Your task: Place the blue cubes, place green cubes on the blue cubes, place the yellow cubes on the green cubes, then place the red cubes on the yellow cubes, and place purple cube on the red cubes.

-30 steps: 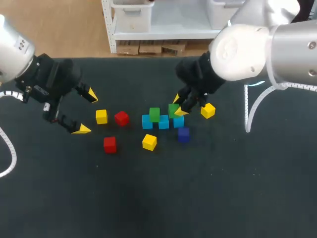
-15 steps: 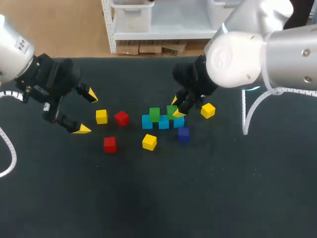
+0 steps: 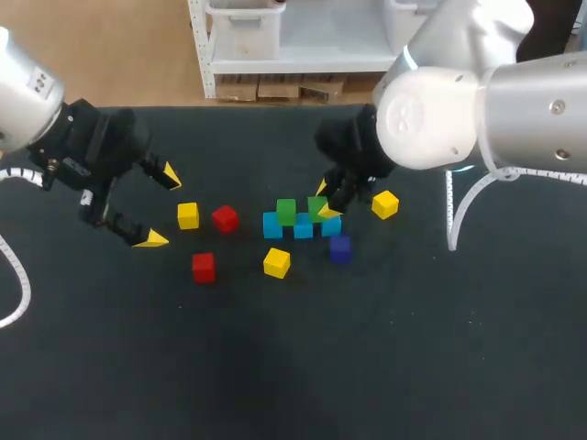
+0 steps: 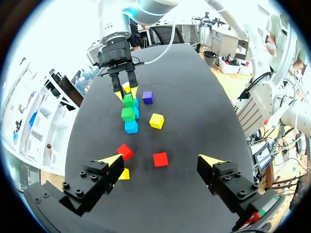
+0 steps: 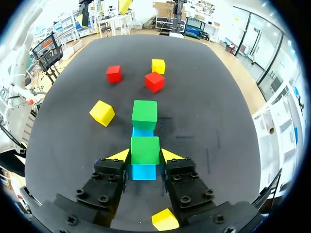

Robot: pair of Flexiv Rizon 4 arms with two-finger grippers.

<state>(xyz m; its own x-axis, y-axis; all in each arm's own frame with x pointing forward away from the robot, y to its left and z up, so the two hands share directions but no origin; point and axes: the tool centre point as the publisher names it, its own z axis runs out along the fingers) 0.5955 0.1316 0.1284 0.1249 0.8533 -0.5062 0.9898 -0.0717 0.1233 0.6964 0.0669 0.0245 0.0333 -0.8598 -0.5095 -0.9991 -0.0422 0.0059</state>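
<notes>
Right fingers (image 5: 170,155) are closed on a green cube (image 5: 145,149), one yellow tip against each side. This cube sits on the row of blue cubes (image 3: 303,227), over its right part in the head view. The three blue cubes lie slightly apart in a line near the middle of the dark desk (image 3: 413,367). A second green cube (image 3: 286,212) stands on the left part of the same row, close to the gripped one. The purple cube (image 3: 340,248) rests on the desk just in front of the row's right end. A yellow cube (image 3: 385,203) lies near the right arm, beside the row. A second yellow cube (image 3: 276,262) lies in front of the row's left end. A third yellow cube (image 3: 188,215) and a red cube (image 3: 225,218) lie side by side to the left of the row, and a second red cube (image 3: 204,267) lies in front of them. Left fingers (image 3: 151,239) stand wide open and empty, just left of the third yellow cube.
</notes>
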